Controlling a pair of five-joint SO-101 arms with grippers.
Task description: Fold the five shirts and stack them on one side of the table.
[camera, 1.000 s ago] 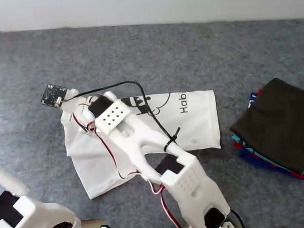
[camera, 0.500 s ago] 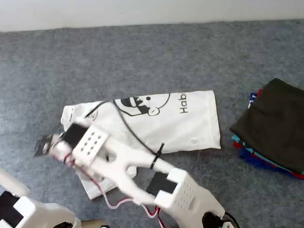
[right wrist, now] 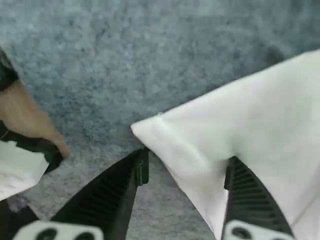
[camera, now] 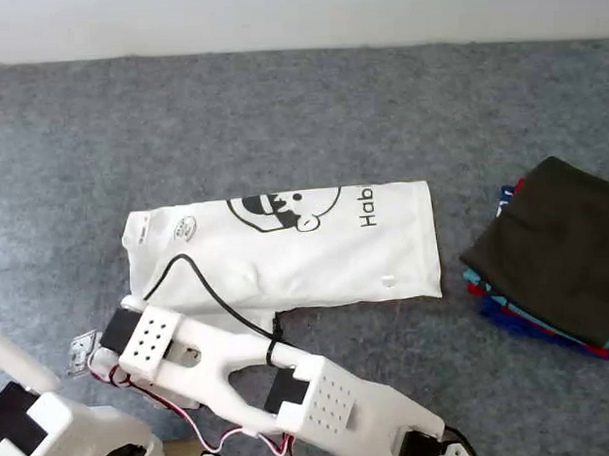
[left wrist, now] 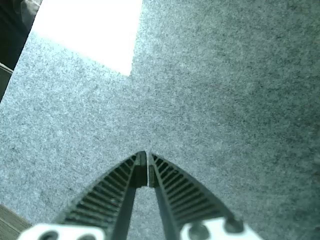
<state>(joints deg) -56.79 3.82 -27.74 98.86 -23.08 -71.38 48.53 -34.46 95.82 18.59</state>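
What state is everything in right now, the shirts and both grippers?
White shirt: folded into a long strip, lying flat on the table, not yet stacked.
Stack of shirts: folded and piled at the table's right side, dark one on top.
Left gripper: fingers shut, holding nothing, over bare table.
Right gripper: fingers open, a corner of the white shirt between them.

White printed cloth shirt (camera: pixel 285 244): spread left of centre on the grey felt tabletop (camera: pixel 280 109).
Stack of folded shirts, dark one on top (camera: pixel 551 254): at the tabletop's right edge, well apart.
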